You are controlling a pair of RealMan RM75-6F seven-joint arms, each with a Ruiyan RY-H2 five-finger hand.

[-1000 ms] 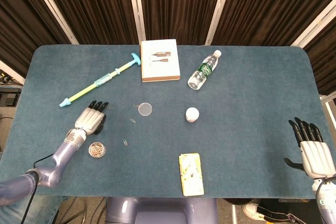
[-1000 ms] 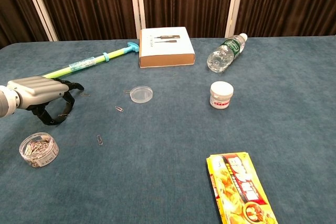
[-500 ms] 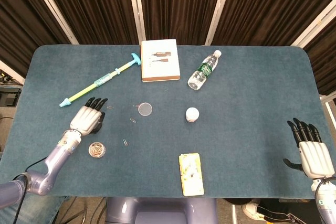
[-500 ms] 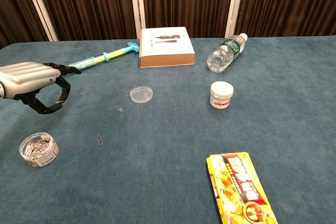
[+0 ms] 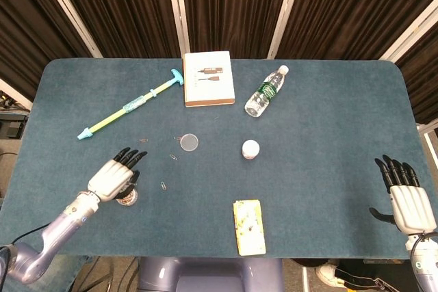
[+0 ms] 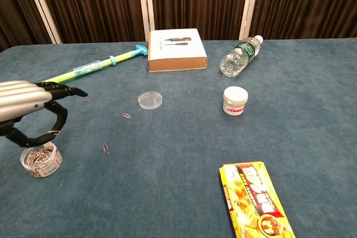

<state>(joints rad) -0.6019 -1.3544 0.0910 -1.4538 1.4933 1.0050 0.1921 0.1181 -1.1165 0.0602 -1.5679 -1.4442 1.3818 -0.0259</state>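
The robot's left hand (image 6: 25,110) hovers just above a small clear tub of paper clips (image 6: 40,159) near the front left of the blue table (image 5: 328,135). Its fingers are spread and lightly curved, thumb reaching down toward the tub, and it holds a paper clip between thumb and finger. In the head view the same left hand (image 5: 116,176) covers part of the tub of paper clips (image 5: 126,198), which sits just under its fingertips. Loose paper clips lie on the cloth close by: one paper clip (image 6: 105,148) just to the right of the tub, another (image 6: 127,116) further back, and a third (image 6: 90,100) near the fingertips. Beyond these rests a clear round lid (image 6: 150,100), flat on the table. Behind the hand, a long green and yellow stick with a blue end (image 5: 130,105) lies diagonally toward the back. A white and brown box (image 5: 208,78) lies flat at the back centre, and a plastic water bottle (image 5: 266,91) lies on its side to the right of it. A small white jar (image 5: 250,149) stands upright near the middle, and a yellow snack packet (image 5: 249,226) lies at the front edge. The right hand (image 5: 407,193) is well apart at the far right edge, fingers spread, holding nothing.
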